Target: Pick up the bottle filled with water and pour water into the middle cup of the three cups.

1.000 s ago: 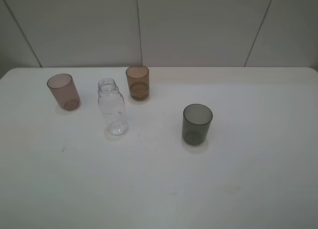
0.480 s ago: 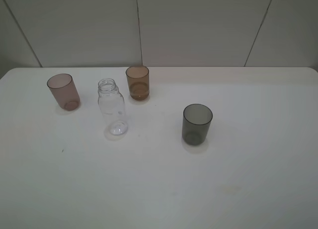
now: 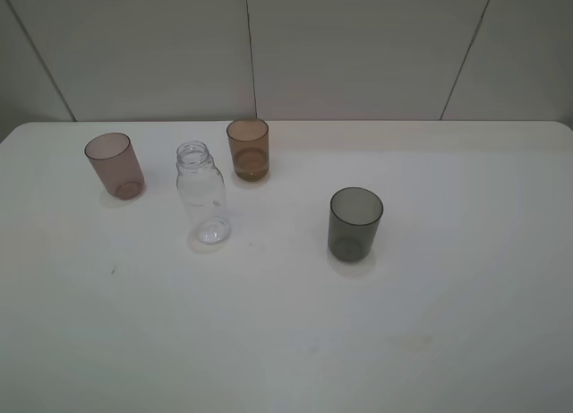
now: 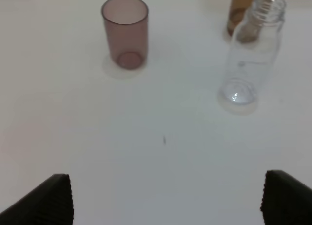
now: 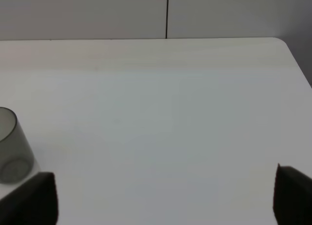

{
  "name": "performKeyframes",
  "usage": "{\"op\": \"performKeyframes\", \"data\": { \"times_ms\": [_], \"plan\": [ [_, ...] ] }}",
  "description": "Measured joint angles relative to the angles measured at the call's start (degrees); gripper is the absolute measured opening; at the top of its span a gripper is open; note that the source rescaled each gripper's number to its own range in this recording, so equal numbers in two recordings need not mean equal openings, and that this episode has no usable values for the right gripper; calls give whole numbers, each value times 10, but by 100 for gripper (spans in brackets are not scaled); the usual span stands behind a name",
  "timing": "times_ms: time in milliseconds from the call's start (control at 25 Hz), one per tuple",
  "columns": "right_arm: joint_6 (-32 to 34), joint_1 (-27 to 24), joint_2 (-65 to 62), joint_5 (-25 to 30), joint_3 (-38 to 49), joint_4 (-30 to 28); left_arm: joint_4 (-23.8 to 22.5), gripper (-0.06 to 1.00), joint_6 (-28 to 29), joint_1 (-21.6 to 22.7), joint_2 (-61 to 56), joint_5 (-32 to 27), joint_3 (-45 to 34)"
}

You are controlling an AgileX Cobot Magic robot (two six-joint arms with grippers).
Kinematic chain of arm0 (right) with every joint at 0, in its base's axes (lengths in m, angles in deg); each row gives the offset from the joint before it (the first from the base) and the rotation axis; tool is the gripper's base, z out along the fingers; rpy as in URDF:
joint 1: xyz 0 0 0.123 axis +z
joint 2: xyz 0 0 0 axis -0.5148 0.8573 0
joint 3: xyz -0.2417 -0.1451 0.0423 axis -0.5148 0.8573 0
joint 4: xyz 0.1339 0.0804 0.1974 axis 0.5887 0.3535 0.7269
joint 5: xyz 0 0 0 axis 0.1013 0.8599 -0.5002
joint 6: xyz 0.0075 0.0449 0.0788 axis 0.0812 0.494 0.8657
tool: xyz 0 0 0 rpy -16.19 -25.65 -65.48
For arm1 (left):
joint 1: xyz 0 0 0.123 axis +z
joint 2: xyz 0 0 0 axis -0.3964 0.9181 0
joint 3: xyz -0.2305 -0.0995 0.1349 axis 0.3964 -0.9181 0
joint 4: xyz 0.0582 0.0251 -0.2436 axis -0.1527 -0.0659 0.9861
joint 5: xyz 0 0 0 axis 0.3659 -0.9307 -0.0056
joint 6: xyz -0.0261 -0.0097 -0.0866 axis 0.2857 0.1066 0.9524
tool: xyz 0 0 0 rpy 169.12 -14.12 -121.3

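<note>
The clear glass bottle [image 3: 201, 193] stands upright and uncapped on the white table [image 3: 286, 341], between the pinkish-mauve cup [image 3: 115, 165] and the amber middle cup [image 3: 248, 149]. The dark grey cup [image 3: 355, 223] stands nearer and to the right. No gripper shows in the exterior high view. In the left wrist view my left gripper [image 4: 168, 200] is open and empty, well short of the bottle [image 4: 251, 54], the mauve cup [image 4: 125, 32] and the amber cup [image 4: 241, 15], which is partly behind the bottle. My right gripper [image 5: 163, 198] is open and empty, with the grey cup [image 5: 12, 152] off to one side.
A pale panelled wall [image 3: 358, 46] stands right behind the table's far edge. The table's far right corner [image 5: 287, 47] shows in the right wrist view. A small dark speck [image 4: 164, 140] lies on the table in front of the left gripper.
</note>
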Motion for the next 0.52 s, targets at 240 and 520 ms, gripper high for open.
{"op": "performKeyframes", "data": {
  "times_ms": [240, 520],
  "plan": [
    [0, 0, 0, 0, 0, -3, 0, 99, 1, 45, 0, 0, 0],
    [0, 0, 0, 0, 0, 0, -1, 99, 1, 48, 0, 0, 0]
  ]
}}
